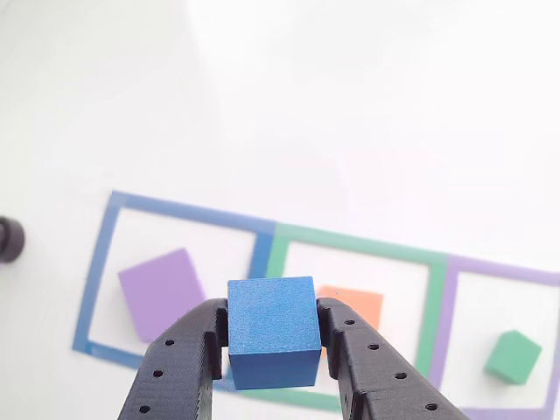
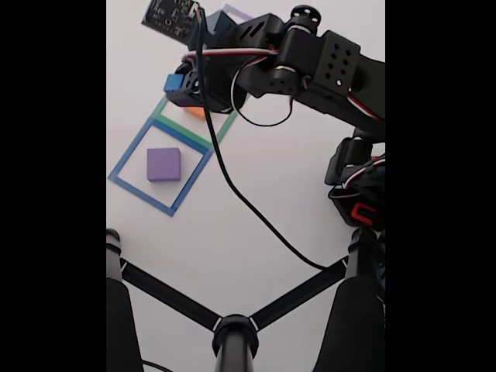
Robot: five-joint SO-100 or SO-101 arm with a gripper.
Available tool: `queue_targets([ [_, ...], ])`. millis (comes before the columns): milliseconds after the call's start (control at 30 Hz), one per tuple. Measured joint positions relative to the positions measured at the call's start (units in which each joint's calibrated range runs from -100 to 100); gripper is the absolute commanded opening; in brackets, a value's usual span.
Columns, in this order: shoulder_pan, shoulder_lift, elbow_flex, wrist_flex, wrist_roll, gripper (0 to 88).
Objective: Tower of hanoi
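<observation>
I see my end effector [image 1: 273, 346] pinching the blue cube [image 1: 273, 343] between both fingers, held above the white surface [image 1: 350, 105]. Taking the green tape square [image 1: 354, 241] as landmark in the other view: the orange block [image 1: 354, 304] lies inside it, the purple block [image 1: 162, 291] sits in the blue outline to its left, the green block [image 1: 514, 357] in the purple outline to its right.

There were four blocks: one blue [image 1: 272, 331], one purple [image 1: 162, 293], one orange [image 1: 360, 304] and one green [image 1: 514, 356]. Three tape squares lay on the table: one blue [image 1: 98, 267], one green [image 1: 353, 244] and one purple [image 1: 444, 319]. One gripper [image 1: 273, 343] showed, with two fingers.
</observation>
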Motion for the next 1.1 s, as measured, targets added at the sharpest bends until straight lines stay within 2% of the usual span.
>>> queue_targets([
  [67,0.7,-0.6,-5.5,6.9,0.0,3.4],
  [200,2.6,-1.9,-11.7,13.3,0.0,3.3],
  [600,13.3,-3.9,-13.6,16.2,0.0,3.2],
  [733,16.7,-4.4,-11.1,14.6,0.0,3.2],
  [1100,27.8,-5.1,4.0,-1.3,0.0,3.2],
])
